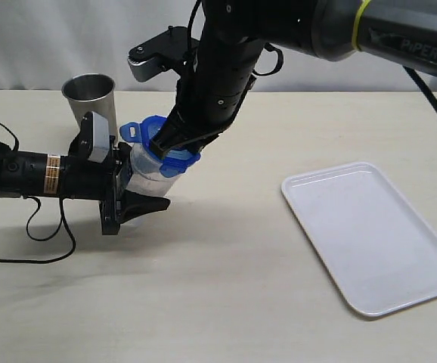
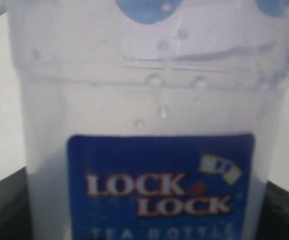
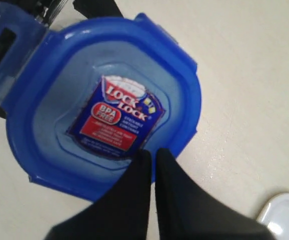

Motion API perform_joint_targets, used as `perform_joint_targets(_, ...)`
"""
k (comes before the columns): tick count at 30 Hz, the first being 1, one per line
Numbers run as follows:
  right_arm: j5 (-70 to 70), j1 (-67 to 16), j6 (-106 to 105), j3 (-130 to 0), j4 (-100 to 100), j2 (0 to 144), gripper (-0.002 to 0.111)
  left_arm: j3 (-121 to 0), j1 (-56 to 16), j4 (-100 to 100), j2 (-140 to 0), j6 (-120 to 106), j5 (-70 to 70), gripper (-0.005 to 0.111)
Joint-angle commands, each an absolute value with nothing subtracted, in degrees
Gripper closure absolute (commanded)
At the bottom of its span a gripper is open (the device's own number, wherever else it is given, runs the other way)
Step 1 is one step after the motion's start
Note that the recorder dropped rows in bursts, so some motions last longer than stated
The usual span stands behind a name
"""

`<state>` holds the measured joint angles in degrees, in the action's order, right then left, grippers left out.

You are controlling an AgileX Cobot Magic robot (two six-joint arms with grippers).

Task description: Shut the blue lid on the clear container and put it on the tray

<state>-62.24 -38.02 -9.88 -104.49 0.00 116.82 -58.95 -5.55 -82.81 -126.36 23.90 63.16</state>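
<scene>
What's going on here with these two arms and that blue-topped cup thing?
The left gripper holds the clear container from the side. The right gripper, fingers closed together, has its tips on the edge of the blue lid sitting on top. One lid flap sticks out, unlatched. The tray lies apart, to the right.

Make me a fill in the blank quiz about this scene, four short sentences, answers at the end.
1. The left hand grips the clear container, whose lid is coloured ____.
2. The right hand, touching that lid, has its fingers ____.
3. In the exterior view, the white tray lies on the container's ____ side.
4. The cup behind the container is made of ____.
Answers: blue; shut; right; metal.
</scene>
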Motion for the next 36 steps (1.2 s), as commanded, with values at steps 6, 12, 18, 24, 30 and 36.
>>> perform_joint_targets(6, -53.2, -38.0, -7.3, -104.0, 4.4, 111.9, 0.091, -59.1, -6.1, -79.8, -125.5, 24.4, 62.4, 0.107)
perform_joint_targets(12, -52.2, -38.1, -6.2, -104.0, 12.2, 112.0, 0.066, -59.1, -6.1, -79.4, -125.5, 24.4, 62.4, 0.107)
perform_joint_targets(18, -50.8, -43.0, 2.6, -104.0, -1.5, 112.8, 0.066, -59.1, -6.1, -78.9, -125.5, 24.4, 62.4, 0.107)
perform_joint_targets(24, -52.9, -47.3, 10.3, -108.7, -14.0, 114.9, 0.066, -59.1, -6.1, -78.9, -125.5, 25.6, 62.4, 0.107)
perform_joint_targets(30, -59.3, -47.3, 10.3, -114.6, -12.9, 119.3, 0.070, -59.1, -6.1, -79.3, -125.5, 25.7, 62.4, 0.107)
perform_joint_targets(36, -60.6, -47.4, 10.1, -115.1, -12.5, 121.7, 0.079, -59.1, -6.1, -79.2, -125.5, 25.7, 62.4, 0.107)
